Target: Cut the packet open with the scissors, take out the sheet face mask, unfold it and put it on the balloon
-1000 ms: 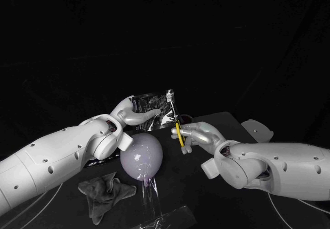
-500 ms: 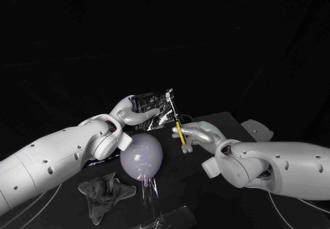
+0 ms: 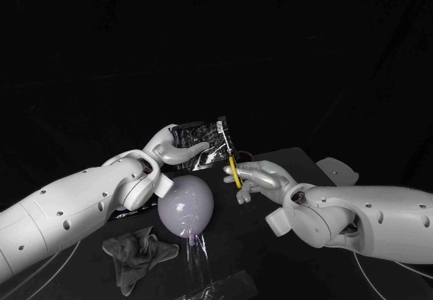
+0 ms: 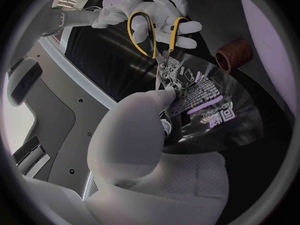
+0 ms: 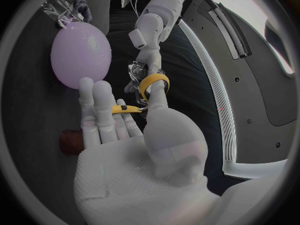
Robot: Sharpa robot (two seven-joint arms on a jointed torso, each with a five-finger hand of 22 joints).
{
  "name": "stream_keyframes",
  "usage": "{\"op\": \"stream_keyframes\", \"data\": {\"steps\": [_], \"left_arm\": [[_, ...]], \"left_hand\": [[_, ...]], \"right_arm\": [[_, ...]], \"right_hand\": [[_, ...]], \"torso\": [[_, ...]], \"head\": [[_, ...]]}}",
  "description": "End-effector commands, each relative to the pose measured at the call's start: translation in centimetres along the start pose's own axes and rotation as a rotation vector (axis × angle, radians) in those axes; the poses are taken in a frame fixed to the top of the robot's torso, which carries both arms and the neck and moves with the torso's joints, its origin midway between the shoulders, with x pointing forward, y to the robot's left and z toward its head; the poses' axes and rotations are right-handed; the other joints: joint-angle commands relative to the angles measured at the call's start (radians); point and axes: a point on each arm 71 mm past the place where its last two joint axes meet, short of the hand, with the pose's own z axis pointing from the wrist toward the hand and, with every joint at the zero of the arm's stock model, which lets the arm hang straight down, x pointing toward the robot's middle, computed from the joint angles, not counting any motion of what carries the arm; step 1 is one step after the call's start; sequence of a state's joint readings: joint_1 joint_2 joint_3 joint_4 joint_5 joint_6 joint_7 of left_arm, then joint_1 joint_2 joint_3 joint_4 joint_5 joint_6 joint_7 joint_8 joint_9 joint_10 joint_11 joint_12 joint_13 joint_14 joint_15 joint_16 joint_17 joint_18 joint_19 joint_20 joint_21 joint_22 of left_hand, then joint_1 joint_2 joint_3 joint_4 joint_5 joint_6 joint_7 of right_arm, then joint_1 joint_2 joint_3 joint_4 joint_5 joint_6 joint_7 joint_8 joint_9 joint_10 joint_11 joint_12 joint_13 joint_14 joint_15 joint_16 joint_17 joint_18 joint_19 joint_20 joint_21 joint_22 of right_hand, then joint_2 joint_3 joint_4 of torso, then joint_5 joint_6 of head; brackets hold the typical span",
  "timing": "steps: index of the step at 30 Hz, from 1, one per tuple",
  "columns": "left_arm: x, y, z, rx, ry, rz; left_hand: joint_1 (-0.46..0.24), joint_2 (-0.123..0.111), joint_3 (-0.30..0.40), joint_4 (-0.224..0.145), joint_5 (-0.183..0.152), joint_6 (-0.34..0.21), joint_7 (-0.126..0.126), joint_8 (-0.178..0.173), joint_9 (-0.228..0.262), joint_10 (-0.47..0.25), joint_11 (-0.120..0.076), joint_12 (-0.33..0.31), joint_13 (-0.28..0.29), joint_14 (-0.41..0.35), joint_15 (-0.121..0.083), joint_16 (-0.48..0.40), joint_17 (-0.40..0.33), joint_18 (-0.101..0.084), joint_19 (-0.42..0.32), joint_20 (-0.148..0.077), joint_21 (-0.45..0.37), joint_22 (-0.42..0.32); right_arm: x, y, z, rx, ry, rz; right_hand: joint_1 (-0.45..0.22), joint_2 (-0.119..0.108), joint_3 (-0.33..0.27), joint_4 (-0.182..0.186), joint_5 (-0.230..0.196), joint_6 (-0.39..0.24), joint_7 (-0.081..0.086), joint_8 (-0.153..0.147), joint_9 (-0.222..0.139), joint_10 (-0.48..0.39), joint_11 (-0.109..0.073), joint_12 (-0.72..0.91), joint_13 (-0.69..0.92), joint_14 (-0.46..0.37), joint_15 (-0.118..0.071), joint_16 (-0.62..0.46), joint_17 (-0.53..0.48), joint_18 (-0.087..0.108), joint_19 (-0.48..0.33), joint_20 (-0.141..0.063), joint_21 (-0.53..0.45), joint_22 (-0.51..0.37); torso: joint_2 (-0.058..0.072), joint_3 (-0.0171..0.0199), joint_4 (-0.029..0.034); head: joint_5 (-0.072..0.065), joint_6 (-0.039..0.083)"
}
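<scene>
My left hand (image 3: 171,149) holds the dark glossy packet (image 3: 200,140) upright above the table, pinching its lower left part. My right hand (image 3: 261,178) holds the yellow-handled scissors (image 3: 234,167) just right of the packet, blades pointing up along its right edge. In the left wrist view the scissors (image 4: 153,40) have their blades on the edge of the packet (image 4: 206,105), close to my left hand's fingers (image 4: 147,102). The lavender balloon (image 3: 186,205) stands on the table below both hands. The right wrist view shows the balloon (image 5: 80,52) beyond my right hand (image 5: 119,130).
A crumpled grey cloth (image 3: 135,250) lies at the front left of the table. Clear plastic (image 3: 203,262) lies under and in front of the balloon. A brown cylinder (image 4: 232,57) stands on the table behind the packet.
My right hand has lifted the scissors slightly along the packet's right edge. The left hand and the packet have held still.
</scene>
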State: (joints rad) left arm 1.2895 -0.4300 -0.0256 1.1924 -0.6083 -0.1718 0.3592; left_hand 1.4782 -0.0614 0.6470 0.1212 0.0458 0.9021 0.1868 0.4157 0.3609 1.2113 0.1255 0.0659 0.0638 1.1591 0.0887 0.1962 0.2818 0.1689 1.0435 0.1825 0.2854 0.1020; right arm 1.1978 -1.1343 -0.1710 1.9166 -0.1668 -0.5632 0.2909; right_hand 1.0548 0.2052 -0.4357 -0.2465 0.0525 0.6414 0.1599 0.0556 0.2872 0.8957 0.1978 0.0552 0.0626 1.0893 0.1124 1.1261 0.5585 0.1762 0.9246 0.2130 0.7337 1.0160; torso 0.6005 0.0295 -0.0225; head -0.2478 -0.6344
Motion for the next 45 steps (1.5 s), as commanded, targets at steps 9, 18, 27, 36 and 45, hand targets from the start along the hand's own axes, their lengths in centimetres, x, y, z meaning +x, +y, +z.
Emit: {"op": "stream_keyframes", "data": {"steps": [9,18,27,36,45], "left_arm": [[0.1,-0.3,0.0,0.026,-0.006,-0.003],[-0.1,-0.2,0.0,0.027,-0.017,-0.012],[-0.3,-0.1,-0.1,0.023,-0.033,-0.026],[-0.4,-0.1,-0.1,0.018,-0.049,-0.052],[-0.4,-0.1,0.0,0.018,-0.058,-0.07]], "left_hand": [[-0.002,0.009,0.001,-0.005,0.003,0.005,0.0,0.003,0.046,0.004,0.001,-0.004,-0.001,-0.001,-0.006,-0.004,0.001,0.013,0.003,-0.001,0.004,0.0],[-0.002,0.009,0.001,-0.005,0.003,0.005,0.0,0.003,0.046,0.004,0.001,-0.004,-0.001,-0.001,-0.006,-0.004,0.001,0.013,0.003,-0.001,0.004,0.0],[-0.003,0.009,0.001,-0.007,0.003,0.006,0.0,0.003,0.046,0.003,0.001,-0.004,-0.001,-0.001,-0.006,-0.005,0.001,0.013,0.002,-0.001,0.004,-0.001],[-0.003,0.009,0.001,-0.007,0.003,0.006,0.0,0.003,0.046,0.003,0.001,-0.004,-0.001,-0.001,-0.006,-0.005,0.001,0.013,0.002,-0.001,0.004,-0.001],[-0.003,0.009,0.002,-0.008,0.003,0.006,0.0,0.003,0.047,0.003,0.001,-0.004,-0.001,-0.001,-0.006,-0.006,0.001,0.013,0.001,-0.001,0.004,-0.001]], "right_arm": [[-0.1,0.0,0.1,0.004,0.022,0.009],[-0.1,0.0,0.2,0.007,0.024,0.008],[0.1,-0.1,0.1,0.009,0.033,0.011],[0.5,-0.6,-0.2,0.021,0.048,0.019],[0.8,-1.0,-0.4,0.032,0.057,0.026]], "right_hand": [[-0.01,-0.001,-0.022,0.006,-0.005,-0.062,0.105,0.0,0.002,-0.007,-0.002,0.007,0.0,-0.009,0.001,-0.003,-0.002,0.006,-0.009,0.001,-0.007,-0.002],[-0.009,0.003,-0.021,0.007,-0.005,-0.051,0.104,0.003,0.007,-0.007,-0.002,0.008,0.001,-0.01,0.001,-0.003,-0.003,0.006,-0.01,0.002,-0.007,-0.003],[-0.003,0.012,-0.023,0.004,-0.005,-0.006,0.101,0.018,0.026,0.004,-0.005,0.013,0.002,-0.01,-0.001,0.003,-0.008,0.008,-0.01,0.002,-0.006,-0.007],[-0.003,0.013,-0.023,0.003,-0.005,-0.002,0.1,0.019,0.028,0.004,-0.005,0.013,0.002,-0.01,-0.001,0.004,-0.009,0.008,-0.01,0.002,-0.006,-0.007],[-0.002,0.015,-0.024,0.003,-0.005,0.007,0.1,0.022,0.032,0.007,-0.006,0.014,0.002,-0.009,-0.001,0.005,-0.01,0.008,-0.009,0.001,-0.006,-0.008]], "torso": [[0.0,0.0,0.0004],[0.0,-0.0003,-0.0002],[0.001,0.0002,-0.0008],[0.0,0.0005,-0.0011],[0.0,-0.0001,-0.0003]], "head": [[-0.003,0.003],[-0.004,0.007],[-0.005,0.007],[-0.005,0.007],[-0.006,0.009]]}}
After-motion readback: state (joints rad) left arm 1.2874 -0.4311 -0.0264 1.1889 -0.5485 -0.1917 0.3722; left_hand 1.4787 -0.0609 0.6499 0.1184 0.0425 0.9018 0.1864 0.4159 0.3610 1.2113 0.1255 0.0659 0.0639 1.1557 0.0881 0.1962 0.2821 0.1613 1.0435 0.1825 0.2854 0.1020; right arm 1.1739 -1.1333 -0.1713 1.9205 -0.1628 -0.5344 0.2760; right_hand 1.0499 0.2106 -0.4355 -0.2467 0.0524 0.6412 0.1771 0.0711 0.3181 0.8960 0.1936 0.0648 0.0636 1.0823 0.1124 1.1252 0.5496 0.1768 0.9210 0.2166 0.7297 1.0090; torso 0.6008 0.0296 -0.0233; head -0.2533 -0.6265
